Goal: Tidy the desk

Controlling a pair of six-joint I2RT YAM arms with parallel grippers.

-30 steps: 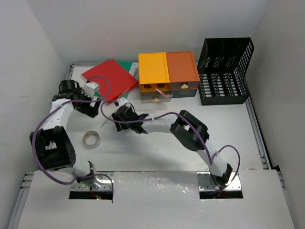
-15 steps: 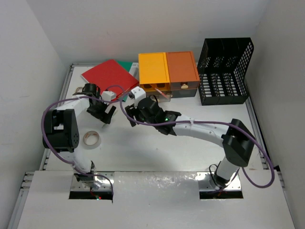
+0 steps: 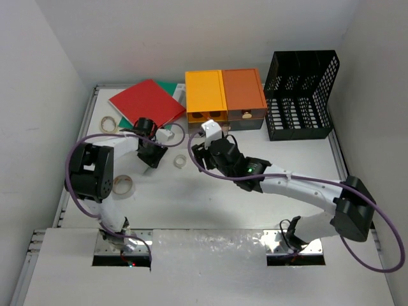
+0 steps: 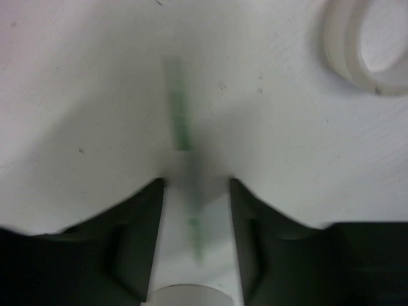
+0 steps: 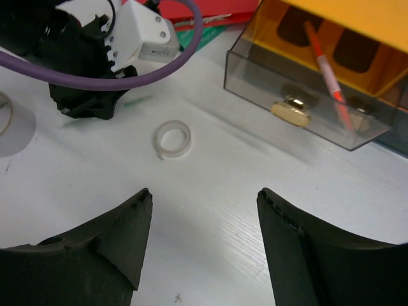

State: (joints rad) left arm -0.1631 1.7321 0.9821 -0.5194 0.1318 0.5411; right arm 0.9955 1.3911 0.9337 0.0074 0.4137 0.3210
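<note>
The white desk [image 3: 210, 204] carries a thin green pen [image 4: 180, 124], blurred, lying flat. My left gripper [image 3: 154, 157] points down at the desk. In the left wrist view the left gripper [image 4: 194, 185] has its jaws narrowed on either side of the pen, with a gap showing on both sides. A small white tape ring [image 3: 180, 160] lies just right of it. To the ring's right hangs my right gripper [image 3: 197, 153]. In the right wrist view the right gripper [image 5: 204, 194] stands open over bare desk with nothing in it, and the ring [image 5: 173, 139] lies ahead.
A red folder [image 3: 146, 102] lies over a green one at the back left. Beside it stands a yellow-and-orange drawer box [image 3: 223, 95] whose clear drawer [image 5: 306, 95] is out with a red pen [image 5: 325, 70] in it. A black mesh rack [image 3: 303, 95] is back right. A tape roll [image 3: 123, 185] and a ring [image 3: 109, 121] lie left.
My left gripper has swung right from the folder's edge to the pen, and its jaws have narrowed. The right gripper has moved right, uncovering the small tape ring.
</note>
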